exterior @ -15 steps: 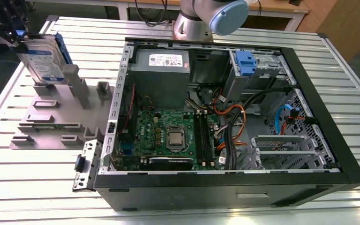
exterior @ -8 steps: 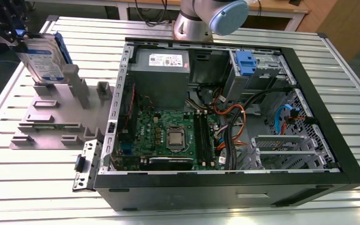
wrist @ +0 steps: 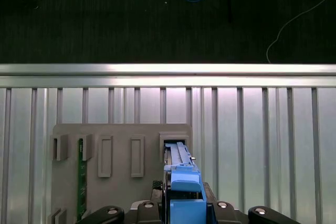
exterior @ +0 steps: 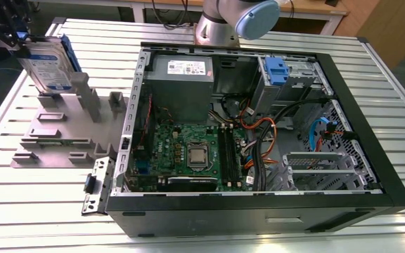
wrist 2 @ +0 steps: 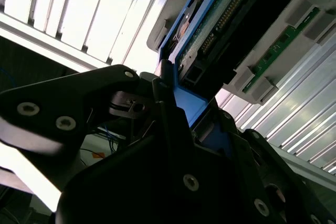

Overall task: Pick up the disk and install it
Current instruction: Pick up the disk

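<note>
The disk (exterior: 48, 66) stands upright on edge at the exterior view's far left, blue rail up. Its lower end is at a slot of the grey rack (exterior: 55, 139); whether it has cleared the slot I cannot tell. The claw (exterior: 18, 42) is closed narrowly on its top end, and in the second wrist view the black fingers (wrist 2: 163, 103) pinch the blue rail of the disk (wrist 2: 210, 24).

The rack lies flat on a ribbed metal table (exterior: 19, 190), just beside the open computer case (exterior: 371, 132), which lies on its side. Inside it, cables crowd the space between the green board (exterior: 188, 147) and the drive bay holding a blue latch (exterior: 276, 71).

In the first wrist view, the table edge (wrist: 168, 69) runs near the rack, with dark floor (wrist: 105, 19) beyond it.
</note>
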You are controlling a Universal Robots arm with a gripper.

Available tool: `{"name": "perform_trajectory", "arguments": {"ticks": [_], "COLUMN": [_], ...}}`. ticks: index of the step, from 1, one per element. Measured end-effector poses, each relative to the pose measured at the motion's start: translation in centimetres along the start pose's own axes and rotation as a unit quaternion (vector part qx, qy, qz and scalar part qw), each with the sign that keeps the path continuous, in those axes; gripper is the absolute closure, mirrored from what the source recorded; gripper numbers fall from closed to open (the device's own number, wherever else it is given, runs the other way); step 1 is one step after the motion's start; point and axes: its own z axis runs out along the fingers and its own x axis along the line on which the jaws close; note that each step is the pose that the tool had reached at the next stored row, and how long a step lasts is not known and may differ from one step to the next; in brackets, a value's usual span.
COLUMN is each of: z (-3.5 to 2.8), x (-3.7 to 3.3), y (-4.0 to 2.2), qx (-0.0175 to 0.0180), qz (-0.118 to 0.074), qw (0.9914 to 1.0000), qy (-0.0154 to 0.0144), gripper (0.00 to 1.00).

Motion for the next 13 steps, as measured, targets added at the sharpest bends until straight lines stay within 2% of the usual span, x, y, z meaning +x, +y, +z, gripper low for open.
{"name": "perform_trajectory", "arguments": {"ticks": [13], "z": [-0.57], "x": [-0.01], "y": [0.02], "qx": [-0.0001], "qz": [0.0], "qw": [1.0], "qy": [0.0001], "gripper": [0.64]}}
